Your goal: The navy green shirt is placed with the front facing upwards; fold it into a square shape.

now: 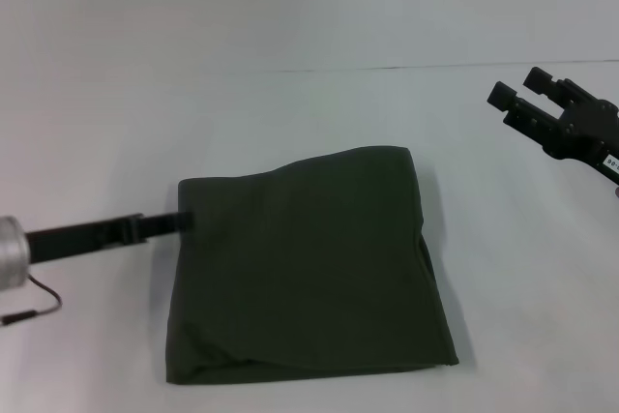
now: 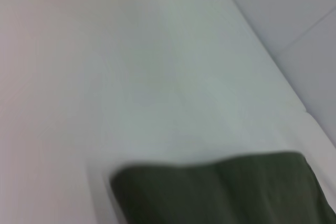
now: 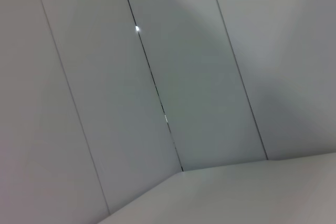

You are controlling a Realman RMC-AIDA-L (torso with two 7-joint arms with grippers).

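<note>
The navy green shirt [image 1: 305,263] lies on the white table, folded into a rough square with only plain green cloth showing. My left gripper [image 1: 182,221] reaches in low from the left, and its tip meets the shirt's left edge near the far corner. In the left wrist view one edge of the shirt [image 2: 226,187] shows, with bare table beyond it. My right gripper [image 1: 517,87] hangs open above the table at the far right, well away from the shirt, with nothing between its fingers.
The white table [image 1: 309,123] runs on around the shirt to a far edge against a pale wall. A thin dark cable [image 1: 39,302] loops by the left arm. The right wrist view shows grey wall panels [image 3: 157,77] and a strip of the table.
</note>
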